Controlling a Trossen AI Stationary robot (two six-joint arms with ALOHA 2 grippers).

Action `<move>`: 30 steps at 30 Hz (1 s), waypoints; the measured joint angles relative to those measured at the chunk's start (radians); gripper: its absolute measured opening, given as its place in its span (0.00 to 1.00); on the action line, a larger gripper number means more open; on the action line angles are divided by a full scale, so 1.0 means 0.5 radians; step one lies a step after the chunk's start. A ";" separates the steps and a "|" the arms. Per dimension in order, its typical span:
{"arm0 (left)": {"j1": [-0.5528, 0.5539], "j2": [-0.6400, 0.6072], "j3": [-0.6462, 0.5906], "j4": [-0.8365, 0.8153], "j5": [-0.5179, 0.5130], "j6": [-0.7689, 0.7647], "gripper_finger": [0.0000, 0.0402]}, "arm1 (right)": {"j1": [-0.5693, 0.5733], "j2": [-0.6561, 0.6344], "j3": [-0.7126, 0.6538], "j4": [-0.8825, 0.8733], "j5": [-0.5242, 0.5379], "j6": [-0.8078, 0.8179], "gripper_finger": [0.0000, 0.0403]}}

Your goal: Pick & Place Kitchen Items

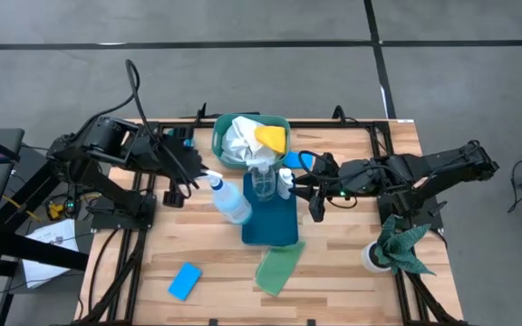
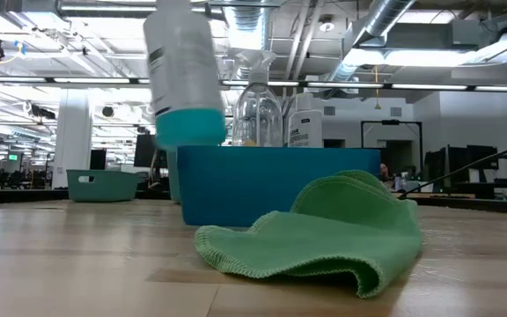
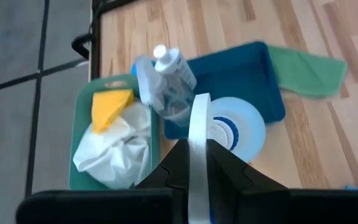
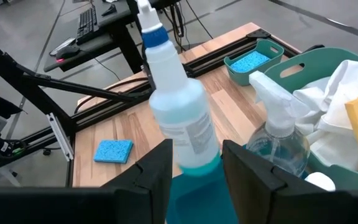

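My left gripper [image 1: 199,174] is shut on a spray bottle [image 1: 231,203] with a white nozzle, a blue collar and blue liquid, held in the air over the left edge of the blue tray [image 1: 275,231]. A clear spray bottle [image 1: 263,181] and a small white bottle [image 1: 285,181] stand upright in the tray. My right gripper [image 1: 299,188] is open and empty at the tray's far right corner, beside the small bottle. A light-green cloth [image 1: 279,268] lies crumpled on the table in front of the tray, and a blue sponge [image 1: 185,281] lies flat at the near left. My left gripper pinches the bottle's white spray head [image 3: 197,146] between its two fingers, slanting down from the table's left. The bottle hangs below the fingers, slightly tilted and lifted clear of the table and tray [image 2: 183,75]; its blue collar [image 4: 155,35] sits just below the hold.
A teal basket [image 1: 229,122] at the far edge holds a white cloth [image 1: 241,143] and a yellow cloth [image 1: 272,138]. A small teal bin with a blue sponge [image 4: 252,62] stands at the far left. A dark green potted plant stands at the right edge.
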 joint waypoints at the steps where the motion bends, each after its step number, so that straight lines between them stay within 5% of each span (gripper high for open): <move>1: 0.000 0.000 0.000 0.016 0.000 -0.001 0.05 | 0.000 0.000 0.000 0.000 0.000 -0.002 0.33; 30: 0.007 0.342 -0.001 0.417 -0.031 0.141 0.05 | 0.004 -0.090 -0.002 0.009 -0.045 -0.114 0.33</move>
